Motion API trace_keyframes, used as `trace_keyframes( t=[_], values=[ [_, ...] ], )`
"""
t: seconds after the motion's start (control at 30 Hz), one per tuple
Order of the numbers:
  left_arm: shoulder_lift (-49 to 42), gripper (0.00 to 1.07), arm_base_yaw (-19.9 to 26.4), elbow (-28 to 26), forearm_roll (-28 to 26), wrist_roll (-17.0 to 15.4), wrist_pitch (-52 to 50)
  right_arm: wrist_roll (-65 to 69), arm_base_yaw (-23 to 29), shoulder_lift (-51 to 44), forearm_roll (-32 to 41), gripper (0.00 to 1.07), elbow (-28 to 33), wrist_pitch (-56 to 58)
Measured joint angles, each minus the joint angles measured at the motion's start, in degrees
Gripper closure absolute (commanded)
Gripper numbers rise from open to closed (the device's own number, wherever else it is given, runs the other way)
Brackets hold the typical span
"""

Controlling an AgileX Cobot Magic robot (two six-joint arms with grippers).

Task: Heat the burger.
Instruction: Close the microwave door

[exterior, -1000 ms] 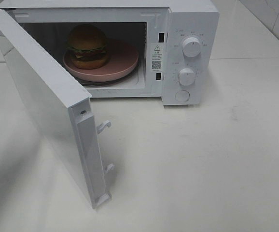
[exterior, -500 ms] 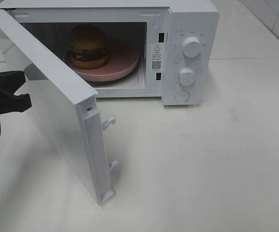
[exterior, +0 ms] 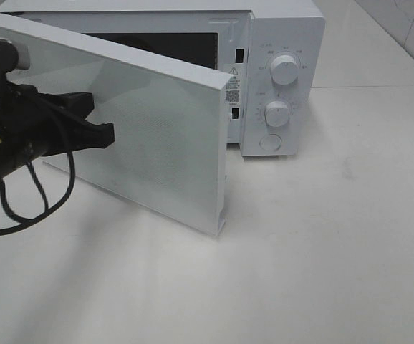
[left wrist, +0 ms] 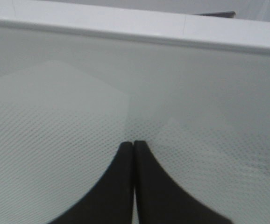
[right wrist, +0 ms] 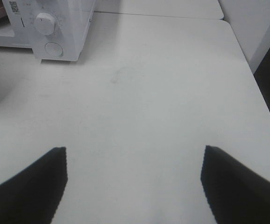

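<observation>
Against the mesh window of the microwave door (exterior: pixel 157 136), the left jaws are pressed together, holding nothing, with the door standing partly closed. The right jaws hang wide apart over the bench (right wrist: pixel 149 93), well clear of the microwave (exterior: pixel 286 29). The burger is hidden, probably inside behind the door. Light, soft and loosely stacked, it would squash if pinched; support from beneath looks the safer hold.

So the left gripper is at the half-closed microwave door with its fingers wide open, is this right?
Not quite. The left gripper is at the half-closed microwave door, but its fingers are shut together, not wide open. The left wrist view shows the two fingers meeting with no gap between them.
</observation>
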Motion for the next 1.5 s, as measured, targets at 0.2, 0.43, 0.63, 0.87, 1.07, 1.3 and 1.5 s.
trace_keyframes(
  t=[0.2,0.43,0.63,0.87,1.07,1.3,1.5],
  values=[
    [3.0,1.07,-3.3,-3.8,-5.4,2.3,0.0,0.0,0.0,0.0,0.0,0.31,0.0,0.0],
    [7.7,1.07,-7.0,-10.8,-13.8,6.6,0.1,0.0,0.0,0.0,0.0,0.31,0.0,0.0],
    [11.3,1.07,-8.0,-16.7,-16.8,8.5,2.3,0.0,0.0,0.0,0.0,0.31,0.0,0.0],
    [14.8,1.07,-8.0,-22.3,-18.2,9.3,3.9,0.0,0.0,0.0,0.0,0.31,0.0,0.0],
    [18.5,1.07,-8.7,-27.5,-19.4,10.0,7.2,0.0,0.0,0.0,0.0,0.31,0.0,0.0],
    [21.3,1.07,-9.3,-33.2,-22.3,13.1,11.5,0.0,0.0,0.0,0.0,0.31,0.0,0.0],
    [23.0,1.07,-10.1,-36.9,-25.7,16.7,14.2,0.0,0.0,0.0,0.0,0.31,0.0,0.0]
  ],
)
